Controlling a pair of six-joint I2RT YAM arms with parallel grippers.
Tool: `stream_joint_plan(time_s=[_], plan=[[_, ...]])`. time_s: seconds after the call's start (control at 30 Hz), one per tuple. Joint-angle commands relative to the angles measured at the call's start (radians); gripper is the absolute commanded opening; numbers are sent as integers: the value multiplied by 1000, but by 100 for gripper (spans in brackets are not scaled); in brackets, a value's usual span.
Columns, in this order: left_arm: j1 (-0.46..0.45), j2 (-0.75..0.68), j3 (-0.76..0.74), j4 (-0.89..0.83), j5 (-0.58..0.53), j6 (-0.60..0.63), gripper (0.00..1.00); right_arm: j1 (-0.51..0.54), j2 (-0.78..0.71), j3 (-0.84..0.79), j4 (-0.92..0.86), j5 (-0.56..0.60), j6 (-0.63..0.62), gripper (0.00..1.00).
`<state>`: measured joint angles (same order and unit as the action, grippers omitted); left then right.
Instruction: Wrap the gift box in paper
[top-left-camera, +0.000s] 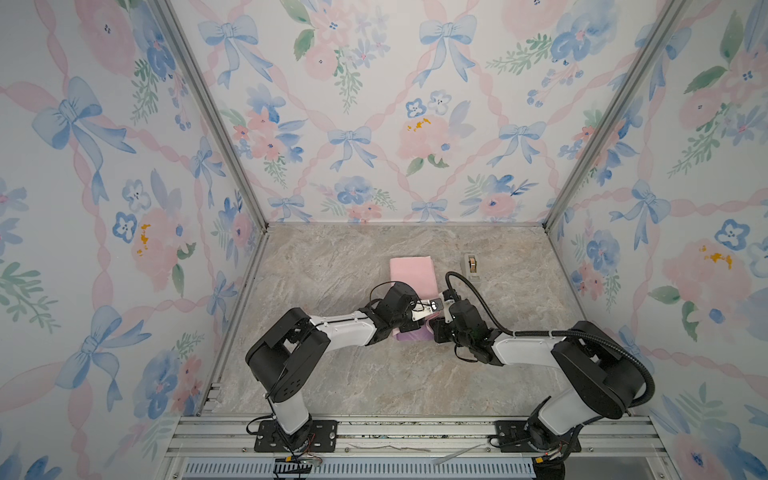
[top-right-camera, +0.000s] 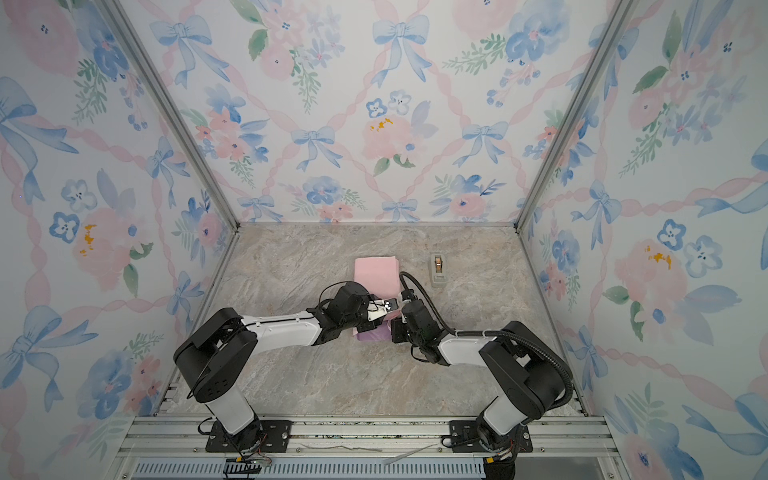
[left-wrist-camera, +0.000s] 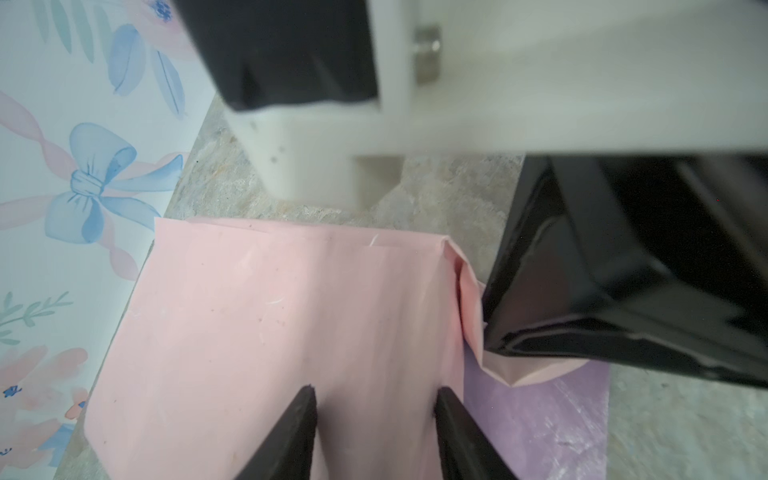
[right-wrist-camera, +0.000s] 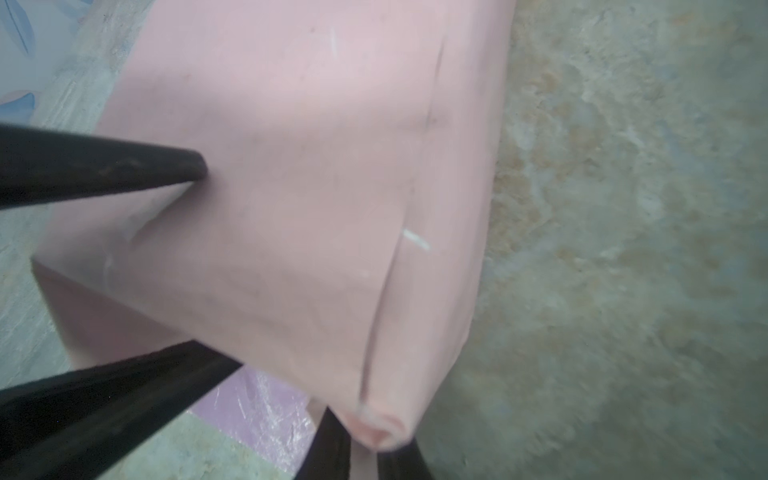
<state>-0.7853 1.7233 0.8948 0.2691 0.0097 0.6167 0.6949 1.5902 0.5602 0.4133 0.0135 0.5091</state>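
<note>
The paper (top-left-camera: 411, 272) lies folded over on the middle of the table, pale pink side up, in both top views (top-right-camera: 376, 272). Its lilac side (left-wrist-camera: 540, 415) shows at the near end. The gift box is hidden, presumably under the fold. My left gripper (left-wrist-camera: 376, 390) stands open over the pink sheet (left-wrist-camera: 291, 311), tips down on it. In the right wrist view one of its fingertips (right-wrist-camera: 199, 166) dents the paper (right-wrist-camera: 311, 187). My right gripper (right-wrist-camera: 365, 451) is shut on a pinched pink corner fold. Both grippers meet at the paper's near end (top-left-camera: 430, 320).
A small beige tape dispenser (top-left-camera: 471, 266) stands right of the paper, also in a top view (top-right-camera: 437, 268). Floral walls close the marble table (top-left-camera: 332, 374) on three sides. The two arms' wrists crowd close together above the sheet.
</note>
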Motion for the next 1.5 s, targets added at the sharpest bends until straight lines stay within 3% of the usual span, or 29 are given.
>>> stream_joint_plan(time_s=[0.0, 0.47, 0.67, 0.87, 1.17, 1.47], plan=[[-3, -2, -18, 18, 29, -25, 49, 17, 31, 23, 41, 21, 3, 17], [-3, 0, -23, 28, 39, -38, 48, 33, 114, 18, 138, 34, 28, 29], [-3, -1, -27, 30, 35, -40, 48, 33, -22, -59, 124, 62, 10, 36], [-2, 0, -25, 31, 37, -42, 47, 6, -167, -154, 61, 45, 6, 37], [-2, -4, -29, 33, 41, -44, 47, -70, -171, -161, 32, 14, 55, 19], [-2, -4, -30, 34, 42, -44, 46, -20, -30, -49, 97, 17, 61, 14]])
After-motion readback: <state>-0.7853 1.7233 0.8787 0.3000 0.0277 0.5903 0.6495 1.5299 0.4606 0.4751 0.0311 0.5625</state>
